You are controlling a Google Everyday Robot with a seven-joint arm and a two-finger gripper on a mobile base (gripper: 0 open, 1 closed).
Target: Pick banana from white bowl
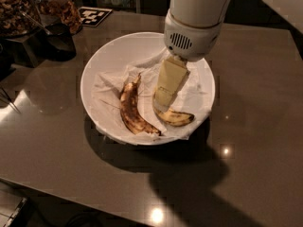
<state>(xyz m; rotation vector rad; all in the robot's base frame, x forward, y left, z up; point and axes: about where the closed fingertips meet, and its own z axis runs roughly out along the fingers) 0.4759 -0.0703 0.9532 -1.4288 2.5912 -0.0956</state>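
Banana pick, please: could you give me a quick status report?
Gripper still above white bowl, covering banana's upper end. Banana lying on paper towel, not yet lifted. Darker banana alongside, apart from gripper.

The end effector (163,100) hangs over the white bowl (102,60), still well above the banana (177,118). It covers the fruit's upper half, so only the lower curve and one tip are in sight. The wrist housing (191,37) above blocks part of the bowl's far rim and some of the paper towel (106,86). The arm is cut off by the top edge. At upper left, jars (61,13) run out of the picture, their contents brown and nut-like. The tabletop (255,126) runs off the right edge.
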